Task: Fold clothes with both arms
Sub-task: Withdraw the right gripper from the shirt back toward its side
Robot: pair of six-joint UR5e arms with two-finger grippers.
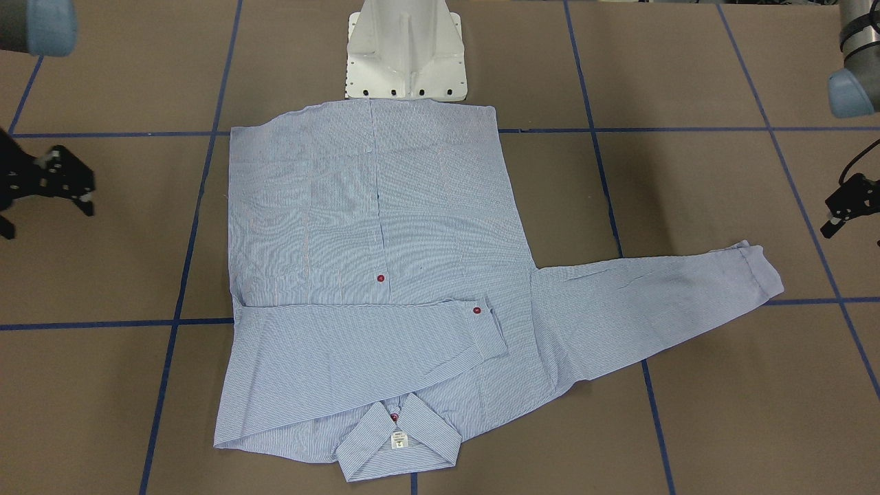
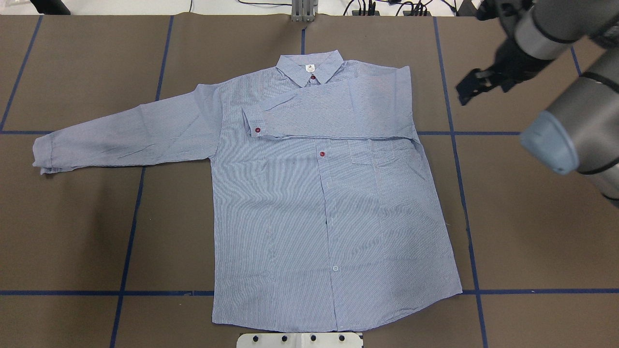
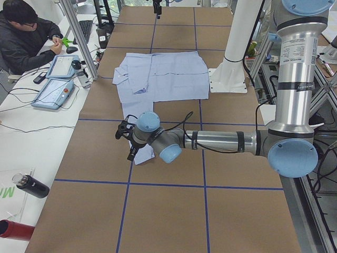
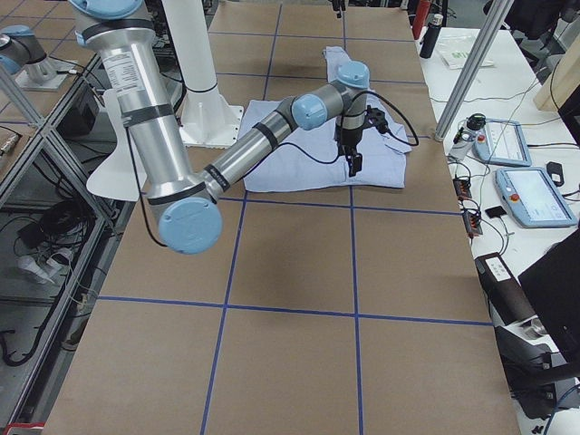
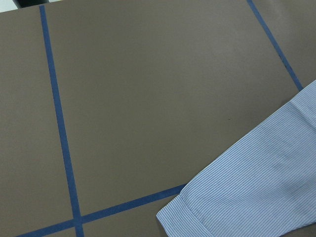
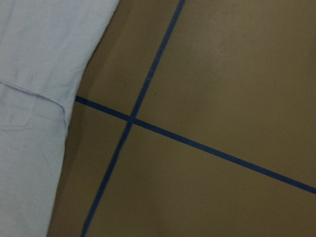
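Brown bench (image 2: pixel 532 241), blue tape grid (image 2: pixel 128 241). Light blue striped shirt (image 2: pixel 290 217) lies flat mid-bench, front up, collar on the side away from the robot. Right-side sleeve (image 2: pixel 338 111) folded across the chest, other sleeve (image 2: pixel 121 135) stretched out flat. Right claw (image 1: pixel 48 206) beside the shirt, jaws apart, empty. Left claw (image 3: pixel 125 144) near the outstretched cuff, jaws apart, empty.

Light blue striped shirt (image 2: pixel 309 217) lay flat, front up; one sleeve (image 2: pixel 333 108) folded across chest, other sleeve (image 2: pixel 125 133) stretched out. Left arm (image 1: pixel 852 89) and right arm (image 2: pixel 575 111) hung clear of it.
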